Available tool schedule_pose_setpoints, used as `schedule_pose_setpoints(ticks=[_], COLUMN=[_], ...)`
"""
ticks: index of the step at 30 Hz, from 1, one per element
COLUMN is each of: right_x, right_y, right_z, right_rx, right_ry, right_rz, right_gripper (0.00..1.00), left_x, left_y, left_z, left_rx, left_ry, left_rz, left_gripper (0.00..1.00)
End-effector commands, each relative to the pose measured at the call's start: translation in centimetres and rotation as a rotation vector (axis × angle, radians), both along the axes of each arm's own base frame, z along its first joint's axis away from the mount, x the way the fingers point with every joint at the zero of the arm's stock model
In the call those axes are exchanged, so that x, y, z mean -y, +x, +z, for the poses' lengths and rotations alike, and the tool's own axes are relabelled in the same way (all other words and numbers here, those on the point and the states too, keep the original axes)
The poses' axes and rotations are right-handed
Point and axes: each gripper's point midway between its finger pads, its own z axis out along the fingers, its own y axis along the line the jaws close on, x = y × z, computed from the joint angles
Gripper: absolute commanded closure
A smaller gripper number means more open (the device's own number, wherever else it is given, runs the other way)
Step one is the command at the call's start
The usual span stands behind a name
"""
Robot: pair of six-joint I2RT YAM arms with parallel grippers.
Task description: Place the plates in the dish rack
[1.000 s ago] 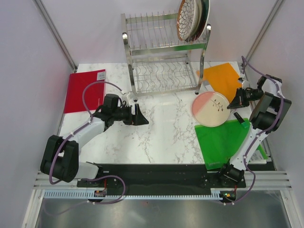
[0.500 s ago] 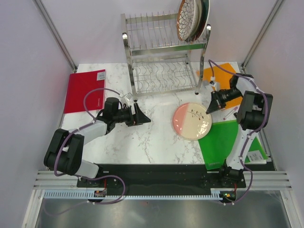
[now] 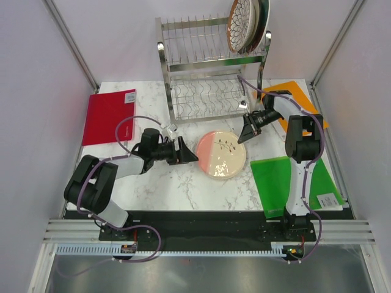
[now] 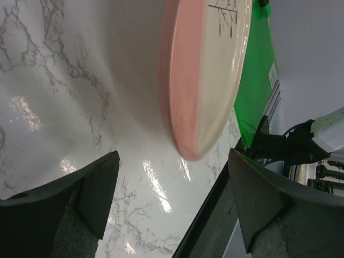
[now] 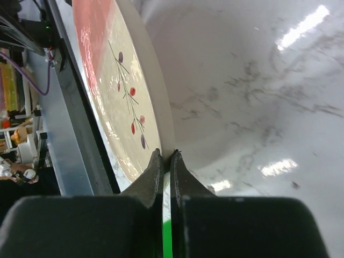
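The pink-and-cream plate with a sprig (image 3: 222,154) hangs low over the marble table, in front of the dish rack (image 3: 211,70). My right gripper (image 3: 245,135) is shut on its right rim; the right wrist view shows both fingers clamped on the plate's edge (image 5: 161,123). My left gripper (image 3: 190,154) is open and empty, just left of the plate, whose rim (image 4: 188,97) lies ahead of the jaws and apart from them. The brown petal-pattern plate (image 3: 241,24) and a whitish and a dark green plate behind it stand in the rack's upper shelf at the right end.
A red board (image 3: 109,115) lies at the left. An orange board (image 3: 293,101) lies at the right back and a green board (image 3: 294,183) at the right front. The rack's lower wavy shelf (image 3: 211,97) holds nothing.
My right gripper has carried the pink-and-cream plate leftward from the right side to the table's middle. My left gripper has moved right, closer to the plate.
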Motion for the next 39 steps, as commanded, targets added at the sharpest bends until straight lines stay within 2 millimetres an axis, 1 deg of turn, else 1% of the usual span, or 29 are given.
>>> schedule_pose_setpoints(ticks=[1,3,4,5,7,8,10,11,12,13,14,15,16,18,20,21,22,24,27,29,30,31,33,34,35,36,37,39], right_x=[-3.8,-4.3,-4.7,-5.0,-5.7,-5.9,-6.3,-6.3,-6.2,-6.1,-5.9,-5.8,-5.7,-5.6,-5.6,-5.7,-5.8,-5.7,-6.1,-6.5,-6.8,-7.1,-7.4,-7.6,-7.8,-7.9,-7.9,-7.8], right_y=[-3.2,-3.6,-4.1,-4.3,-4.7,-4.8,-4.9,-4.9,-4.9,-4.9,-5.1,-5.3,-5.8,-6.3,-7.1,-7.4,-7.9,-8.5,-9.7,-10.4,-10.6,-10.9,-11.2,-11.2,-11.3,-11.2,-11.1,-11.0], right_z=[5.3,5.6,5.6,5.8,5.9,6.0,6.3,6.6,6.7,6.7,6.8,6.8,6.5,6.5,6.4,6.4,6.3,6.2,5.7,5.3,5.3,5.4,5.5,5.6,5.7,5.7,5.8,5.9], right_rx=[-0.213,-0.208,-0.217,-0.215,-0.222,-0.224,-0.209,-0.199,-0.192,-0.184,-0.174,-0.165,-0.181,-0.18,-0.188,-0.177,-0.181,-0.148,-0.146,-0.142,-0.139,-0.124,-0.109,-0.101,-0.102,-0.103,-0.102,-0.094], right_ry=[0.21,0.212,0.213,0.217,0.223,0.222,0.22,0.216,0.208,0.203,0.19,0.189,0.188,0.196,0.207,0.219,0.22,0.212,0.2,0.193,0.192,0.195,0.198,0.199,0.205,0.209,0.21,0.207], right_rz=[-0.033,-0.019,-0.007,0.0,0.015,0.02,0.035,0.038,0.041,0.043,0.048,0.053,0.052,0.058,0.062,0.069,0.08,0.108,0.149,0.182,0.194,0.213,0.232,0.242,0.244,0.241,0.24,0.24], right_gripper=[1.0,1.0,1.0,1.0,1.0,1.0,1.0,1.0,0.97,0.81,0.72,0.65,0.53,0.46,0.42,0.41,0.39,0.39,0.39,0.39,0.39,0.4,0.4,0.44,0.5,0.58,0.75,0.84], left_x=[1.9,2.4,2.9,3.3,4.2,4.4,4.9,5.1,5.1,5.0,4.9,4.8,4.5,4.1,3.8,3.7,3.6,3.6,3.8,4.0,4.2,4.4,4.5,4.7,4.8,4.8,4.9,4.8], left_y=[1.1,1.4,1.4,1.4,1.3,1.2,0.9,0.8,0.2,-0.1,-0.4,-1.6,-2.2,-3.6,-4.3,-4.7,-4.8,-4.8,-4.2,-3.4,-3.2,-2.7,-2.3,-1.9,-1.7,-1.6,-1.5,-1.3], left_z=[1.6,1.5,1.8,1.7,2.4,2.6,3.3,3.7,4.5,4.7,5.1,5.9,6.4,7.1,7.5,7.6,7.7,7.8,7.9,8.4,8.2,8.6,8.5,8.8,8.7,8.8,8.7,8.4], left_rx=[0.091,0.097,0.104,0.098,0.114,0.114,0.119,0.13,0.143,0.153,0.16,0.158,0.18,0.196,0.212,0.211,0.21,0.201,0.203,0.226,0.216,0.232,0.227,0.239,0.239,0.243,0.241,0.249], left_ry=[-0.037,-0.039,-0.049,-0.054,-0.075,-0.081,-0.104,-0.111,-0.13,-0.125,-0.134,-0.172,-0.196,-0.234,-0.244,-0.249,-0.253,-0.263,-0.268,-0.27,-0.268,-0.27,-0.269,-0.27,-0.268,-0.266,-0.261,-0.244], left_rz=[-0.059,-0.063,-0.075,-0.088,-0.124,-0.135,-0.178,-0.196,-0.235,-0.257,-0.277,-0.341,-0.37,-0.434,-0.457,-0.472,-0.475,-0.488,-0.493,-0.495,-0.497,-0.499,-0.503,-0.504,-0.503,-0.503,-0.502,-0.494], left_gripper=[0.12,0.12,0.12,0.15,0.23,0.36,0.53,0.8,0.94,0.98,0.98,0.98,0.98,0.98,0.98,0.98,0.98,0.98,0.98,0.98,0.98,0.98,0.98,0.98,0.98,0.98,0.98,0.98])
